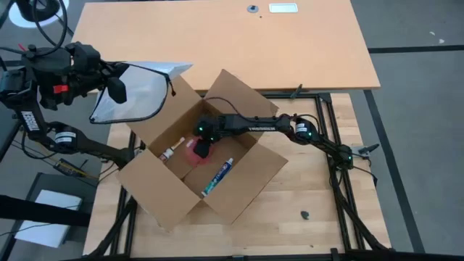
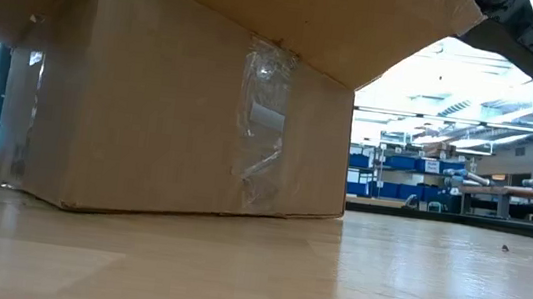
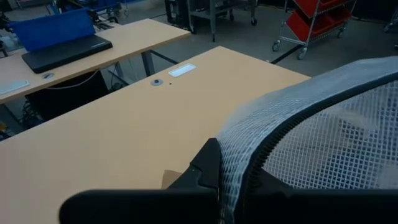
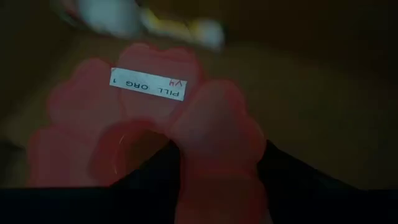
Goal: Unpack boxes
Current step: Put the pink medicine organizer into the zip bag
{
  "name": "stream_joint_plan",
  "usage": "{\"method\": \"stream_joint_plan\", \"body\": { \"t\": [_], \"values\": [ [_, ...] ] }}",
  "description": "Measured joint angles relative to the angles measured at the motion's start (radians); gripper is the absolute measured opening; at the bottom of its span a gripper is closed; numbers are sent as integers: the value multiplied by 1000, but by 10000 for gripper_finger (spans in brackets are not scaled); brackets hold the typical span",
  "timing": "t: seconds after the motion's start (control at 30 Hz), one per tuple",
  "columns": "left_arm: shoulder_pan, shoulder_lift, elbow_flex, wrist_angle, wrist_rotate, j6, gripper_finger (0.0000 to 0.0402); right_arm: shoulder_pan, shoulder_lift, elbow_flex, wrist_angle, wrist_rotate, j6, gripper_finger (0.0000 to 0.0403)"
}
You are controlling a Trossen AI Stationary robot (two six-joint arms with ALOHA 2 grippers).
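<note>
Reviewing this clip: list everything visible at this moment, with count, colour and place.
box: one, brown, open, mid-table
pill organizer: one, pink, inside the box
tube: one, blue and white, on the box floor
small bottle: one, white, on the box floor
mesh bag: one, white, above the box's left flap
table: one, light wood, under the box
left end effector: shut on the mesh bag
right end effector: inside the box at the pill organizer; grip unclear

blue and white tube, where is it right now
High view: the blue and white tube lies inside the open brown cardboard box, beside the red translucent pill organiser under the right gripper.
</note>
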Motion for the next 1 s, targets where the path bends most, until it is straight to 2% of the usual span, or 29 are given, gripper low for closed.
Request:
{"method": "stream_joint_plan", "body": {
  "t": [0.17, 0.43, 0.63, 0.77, 0.87, 1.0],
  "values": [
    [0, 7, 0, 0, 0, -8, 6, 14, -55, 150, -47, 41, -106, 175],
    [0, 22, -1, 1, 0, -31, 6, 63, -264, 115, 34, 138, -311, 175],
    [0, 44, -1, -5, 0, -30, 6, 112, -352, 112, 57, 136, -484, 175],
    [0, 72, -1, -6, 9, -32, 6, 157, -403, 114, 183, 132, -558, 175],
    [0, 97, -1, -6, 48, -33, 6, 196, -414, 114, 322, 218, -588, 175],
    [0, 130, -1, -4, 65, -55, 6, 233, -416, 114, 532, 283, -708, 175]
  ]
}}
